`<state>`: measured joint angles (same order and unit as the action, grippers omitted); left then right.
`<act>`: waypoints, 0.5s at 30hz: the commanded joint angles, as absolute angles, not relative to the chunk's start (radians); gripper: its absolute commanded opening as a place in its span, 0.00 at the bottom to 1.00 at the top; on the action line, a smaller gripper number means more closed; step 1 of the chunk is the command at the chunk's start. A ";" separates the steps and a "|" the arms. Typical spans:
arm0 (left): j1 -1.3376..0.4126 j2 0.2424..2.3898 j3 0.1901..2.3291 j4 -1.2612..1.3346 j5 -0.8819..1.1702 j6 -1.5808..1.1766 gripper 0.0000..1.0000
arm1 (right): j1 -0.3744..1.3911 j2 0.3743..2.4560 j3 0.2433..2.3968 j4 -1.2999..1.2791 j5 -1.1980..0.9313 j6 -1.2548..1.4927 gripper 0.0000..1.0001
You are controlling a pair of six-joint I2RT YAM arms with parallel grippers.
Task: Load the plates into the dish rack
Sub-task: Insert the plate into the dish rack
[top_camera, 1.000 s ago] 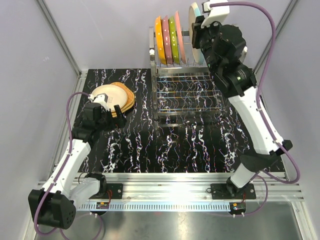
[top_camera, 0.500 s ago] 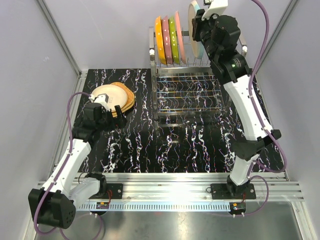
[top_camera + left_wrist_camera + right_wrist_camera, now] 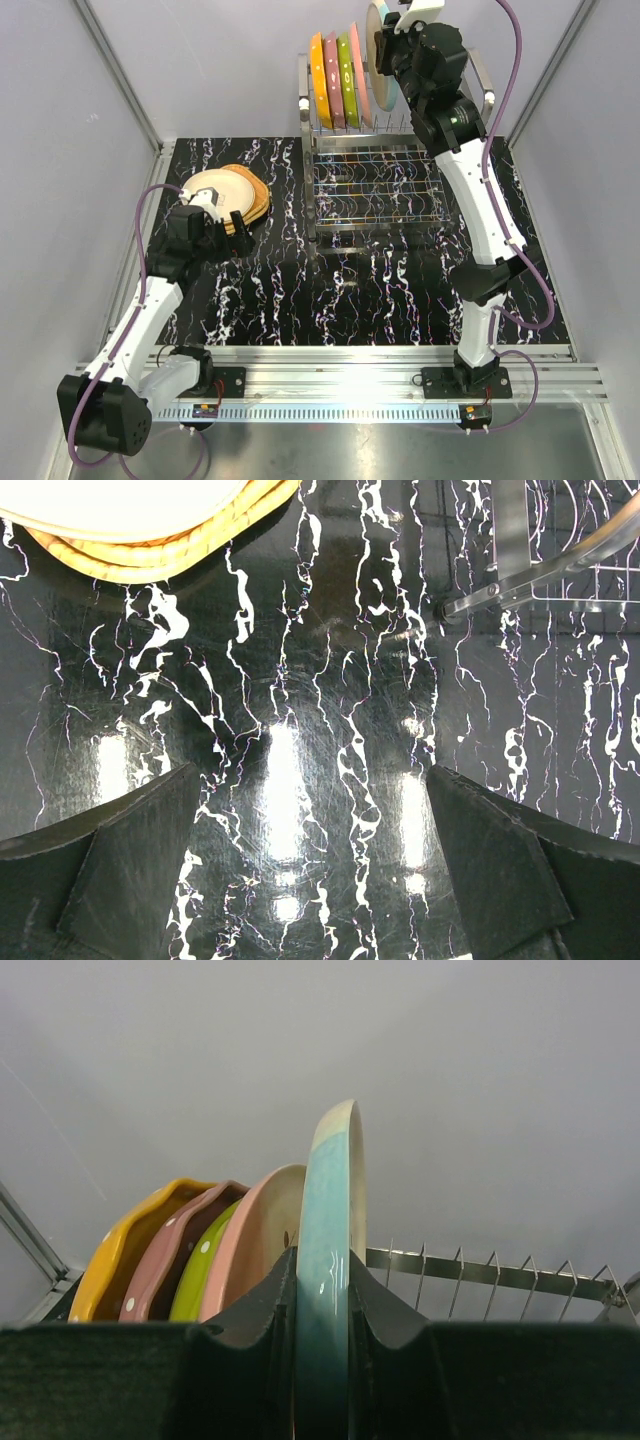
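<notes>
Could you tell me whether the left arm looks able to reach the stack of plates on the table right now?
Probably yes: the left gripper is open and sits just short of the stack of plates, with only bare tabletop between them.

Worktop [image 3: 300, 740]: glossy black, white-veined marble look, strong glare. Rack [image 3: 375, 185]: bright polished steel wire. Blue plate [image 3: 325, 1280]: smooth, glossy glazed ceramic. Tan plate [image 3: 170, 555], far left corner: wood-like grain, duller. Left fingers [image 3: 120, 880]: matt black plastic. Near-edge rails [image 3: 350, 382]: brushed metal.
</notes>
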<state>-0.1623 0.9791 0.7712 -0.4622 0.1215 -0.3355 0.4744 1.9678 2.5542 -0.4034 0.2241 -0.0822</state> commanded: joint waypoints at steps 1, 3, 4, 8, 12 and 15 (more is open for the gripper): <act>-0.167 0.985 0.776 -0.431 0.143 -0.327 0.99 | 0.463 1.907 2.558 -0.213 0.207 -0.054 0.00; -0.167 0.988 0.775 -0.429 0.146 -0.325 0.99 | 0.465 1.887 2.498 -0.170 0.216 -0.035 0.00; -0.167 0.986 0.776 -0.430 0.146 -0.327 0.99 | 0.463 1.873 2.450 -0.154 0.221 -0.023 0.00; -0.167 0.983 0.773 -0.430 0.144 -0.325 0.99 | 0.463 1.858 2.378 -0.133 0.244 -0.014 0.00; -0.167 0.983 0.775 -0.428 0.149 -0.328 0.99 | 0.463 1.847 2.323 -0.121 0.271 -0.021 0.00; -0.167 0.985 0.772 -0.428 0.152 -0.328 0.99 | 0.463 1.838 2.295 -0.112 0.287 -0.026 0.00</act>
<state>-0.1631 0.9852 0.7712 -0.4622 0.1284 -0.3359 0.4660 1.9144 2.2974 -0.2729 0.2684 -0.0349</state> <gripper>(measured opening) 0.988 0.252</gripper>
